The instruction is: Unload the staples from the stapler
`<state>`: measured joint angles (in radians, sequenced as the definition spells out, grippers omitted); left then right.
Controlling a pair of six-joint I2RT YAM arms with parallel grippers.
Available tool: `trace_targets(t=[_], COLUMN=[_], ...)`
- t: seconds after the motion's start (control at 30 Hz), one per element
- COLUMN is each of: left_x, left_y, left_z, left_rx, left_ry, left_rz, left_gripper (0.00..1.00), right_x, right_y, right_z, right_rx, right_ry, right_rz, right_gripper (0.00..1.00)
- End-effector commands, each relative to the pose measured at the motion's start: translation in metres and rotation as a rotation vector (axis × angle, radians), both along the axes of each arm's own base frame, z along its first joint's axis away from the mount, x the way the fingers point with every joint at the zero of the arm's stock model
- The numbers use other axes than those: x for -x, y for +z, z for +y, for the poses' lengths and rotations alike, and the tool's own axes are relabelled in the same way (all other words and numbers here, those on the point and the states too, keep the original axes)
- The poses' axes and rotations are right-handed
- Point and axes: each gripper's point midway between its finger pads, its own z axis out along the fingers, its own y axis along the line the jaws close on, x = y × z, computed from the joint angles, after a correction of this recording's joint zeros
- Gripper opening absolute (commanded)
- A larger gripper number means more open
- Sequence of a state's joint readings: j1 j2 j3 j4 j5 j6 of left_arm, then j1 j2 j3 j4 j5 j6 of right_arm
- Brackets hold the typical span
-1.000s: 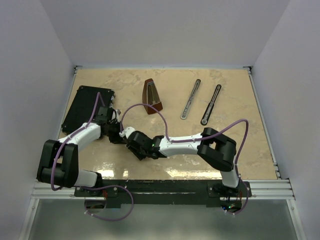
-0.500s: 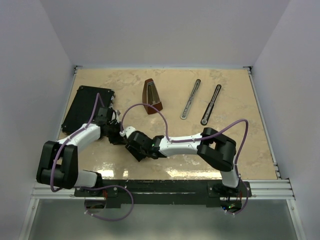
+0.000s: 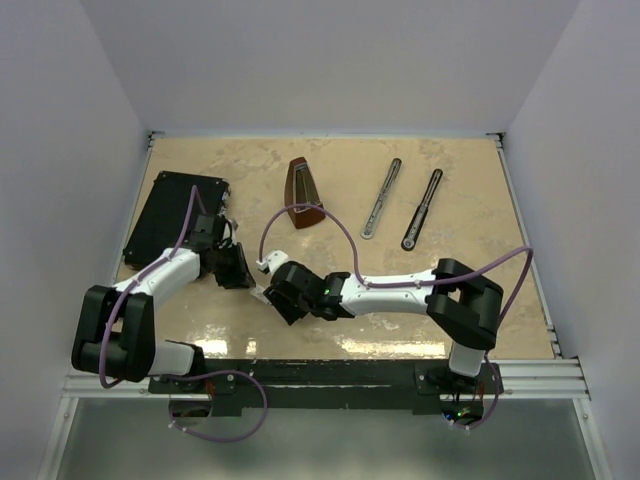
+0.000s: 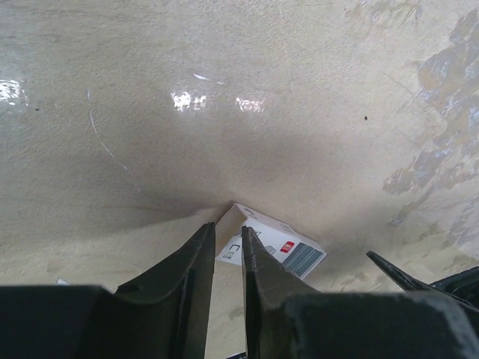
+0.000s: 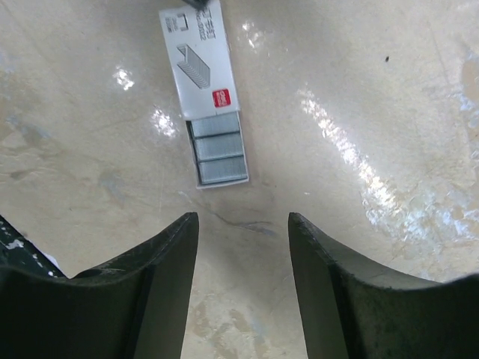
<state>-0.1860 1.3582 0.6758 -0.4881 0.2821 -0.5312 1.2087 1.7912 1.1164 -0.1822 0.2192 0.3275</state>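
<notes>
Lying toward the far right of the table (image 3: 500,270), the stapler (image 3: 382,198) shows as two thin bars, side by side but apart: a silver one and, to its right, a black bar (image 3: 422,208). Both point away from the arms and lean slightly right. The metronome (image 3: 305,195) stands just left of them, and the case (image 3: 172,215) lies flat at the far left. Both grippers are well apart from the stapler. Whether staples sit in it is too small to tell.

Both arms are stretched toward the near left-middle of the table, where a small white box (image 5: 198,45) lies flat. It bears a drawing of staples and a red mark, and its open end holds three grey strips (image 5: 218,153) stacked in rows.

The right gripper (image 5: 243,217) has its fingers well apart, with only bare table between them. The open end of the box lies just ahead of its fingertips, not touching them.

The left gripper (image 4: 227,232) comes at the box from the other end. Its fingers stand nearly together, with a narrow gap between them. The closed end of the box shows in that gap and beyond the finger on the right of that view. I cannot tell whether the fingers pinch it, press on it or hang just above it. In the right wrist view a dark tip shows at that same end of the box. From above, the two grippers face each other closely, with the box between them.
</notes>
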Motion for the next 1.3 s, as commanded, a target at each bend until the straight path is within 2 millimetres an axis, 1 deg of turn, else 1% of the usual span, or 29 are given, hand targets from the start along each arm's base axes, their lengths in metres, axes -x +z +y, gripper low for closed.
trace_targets(t=[0.0, 0.17, 0.47, 0.57, 0.7, 0.77, 0.87, 0.9, 1.03, 1.27], left_x=[-0.004, -0.002, 0.0, 0.0, 0.001, 0.001, 0.004, 0.004, 0.004, 0.006], left_y=[0.008, 0.005, 0.0, -0.001, -0.001, 0.0, -0.002, -0.002, -0.002, -0.002], left_z=[-0.003, -0.001, 0.0, -0.001, -0.001, -0.004, -0.007, -0.008, -0.01, -0.011], left_rx=[0.004, -0.007, -0.028, -0.028, -0.026, -0.017, -0.008, -0.008, -0.005, 0.0], left_ry=[0.001, 0.008, 0.009, 0.007, 0.005, -0.002, -0.017, -0.02, -0.028, -0.031], left_rz=[-0.031, -0.016, 0.003, 0.006, 0.008, 0.005, 0.014, 0.015, 0.013, 0.014], left_gripper=[0.24, 0.22, 0.17, 0.16, 0.14, 0.14, 0.13, 0.13, 0.13, 0.12], right_x=[-0.001, -0.004, -0.007, -0.009, -0.011, -0.014, -0.016, -0.017, -0.02, -0.022], right_y=[-0.004, -0.013, -0.031, -0.034, -0.034, -0.031, -0.032, -0.036, -0.039, -0.037], right_z=[-0.006, -0.009, -0.006, -0.005, -0.005, 0.001, 0.005, 0.005, 0.01, 0.014], right_rx=[-0.015, -0.02, -0.015, -0.017, -0.019, -0.049, -0.055, -0.047, -0.046, -0.07], right_ry=[-0.039, -0.054, -0.067, -0.072, -0.079, -0.076, -0.077, -0.079, -0.076, -0.076], right_rz=[0.003, -0.01, -0.017, -0.021, -0.034, -0.05, -0.058, -0.055, -0.061, -0.072], right_gripper=[0.55, 0.54, 0.54, 0.54, 0.54, 0.54, 0.54, 0.54, 0.52, 0.52])
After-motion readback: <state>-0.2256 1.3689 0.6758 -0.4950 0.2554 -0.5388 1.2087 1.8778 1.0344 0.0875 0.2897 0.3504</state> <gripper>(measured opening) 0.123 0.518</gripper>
